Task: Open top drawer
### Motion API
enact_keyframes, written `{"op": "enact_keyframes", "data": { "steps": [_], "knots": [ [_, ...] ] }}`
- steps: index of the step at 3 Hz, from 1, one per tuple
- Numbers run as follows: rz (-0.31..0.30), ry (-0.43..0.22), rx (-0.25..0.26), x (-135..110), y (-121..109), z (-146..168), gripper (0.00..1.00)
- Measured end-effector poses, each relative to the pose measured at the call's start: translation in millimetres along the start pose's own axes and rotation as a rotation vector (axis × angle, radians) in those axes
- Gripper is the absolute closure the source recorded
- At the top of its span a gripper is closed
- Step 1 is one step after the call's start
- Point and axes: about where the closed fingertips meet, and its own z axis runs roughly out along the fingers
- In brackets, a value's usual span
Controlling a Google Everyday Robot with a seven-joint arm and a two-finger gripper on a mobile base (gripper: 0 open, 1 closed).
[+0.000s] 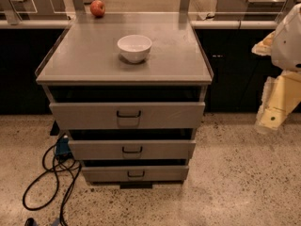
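Note:
The top drawer (164, 115) is the widest and tallest grey front of three in a grey metal cabinet, just under the countertop. Its small black wire handle (128, 114) sits at the centre of the front. A dark gap shows above the drawer front. My gripper (274, 111) hangs at the far right of the view, pale yellow under a white arm shell, well to the right of the cabinet and higher than the top drawer. It touches nothing.
Two narrower drawers (160, 149) (160, 173) sit below. A white bowl (134, 47) and a red apple (97, 7) stand on the countertop (84, 55). Black cables (49, 173) loop on the speckled floor at the cabinet's lower left. Dark counters run behind.

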Motion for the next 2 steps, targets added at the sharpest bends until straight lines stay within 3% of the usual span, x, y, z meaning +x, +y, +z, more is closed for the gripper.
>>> {"op": "enact_keyframes", "data": {
  "steps": [2],
  "knots": [
    [-0.006, -0.032, -0.003, 4.9, 0.5, 4.8, 0.00]
  ]
}}
